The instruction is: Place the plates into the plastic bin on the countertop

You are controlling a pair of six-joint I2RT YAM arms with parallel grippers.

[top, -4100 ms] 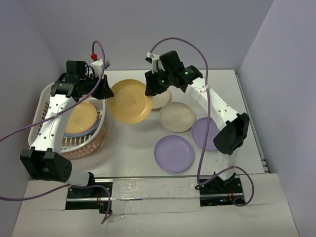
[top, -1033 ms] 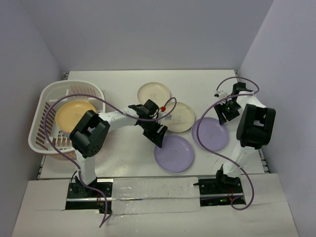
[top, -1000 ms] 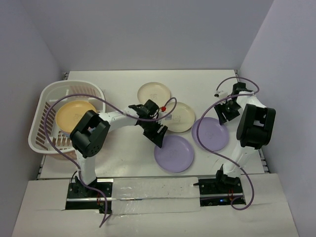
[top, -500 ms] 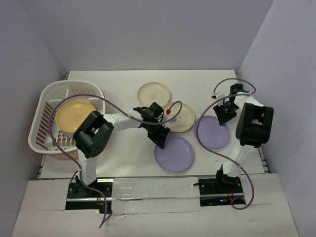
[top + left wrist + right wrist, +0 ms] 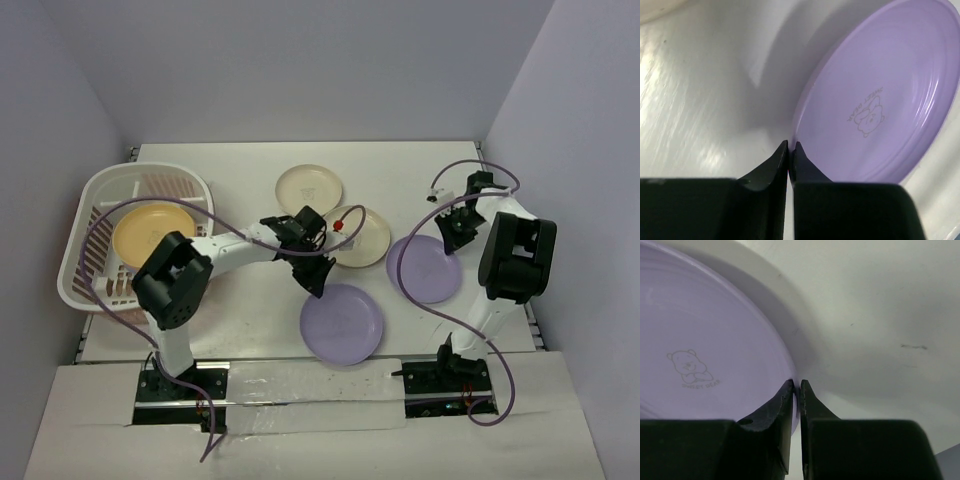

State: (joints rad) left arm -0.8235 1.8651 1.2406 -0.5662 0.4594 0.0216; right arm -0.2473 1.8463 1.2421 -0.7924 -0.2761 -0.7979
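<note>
The left gripper (image 5: 790,146) is pinched tight on the rim of a lilac plate (image 5: 880,100) printed "SWEET BEAR". The right gripper (image 5: 796,385) likewise clamps a second lilac plate (image 5: 705,355), with the same bear logo left of its fingers.

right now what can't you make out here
- Top view: anything under the yellow-orange plate in the plastic bin, covered by that plate.
- Left wrist: how much rim of the near lilac plate the left fingers pinch, hidden by them.
- Right wrist: much of the right lilac plate, cut off by the frame's left edge.
</note>
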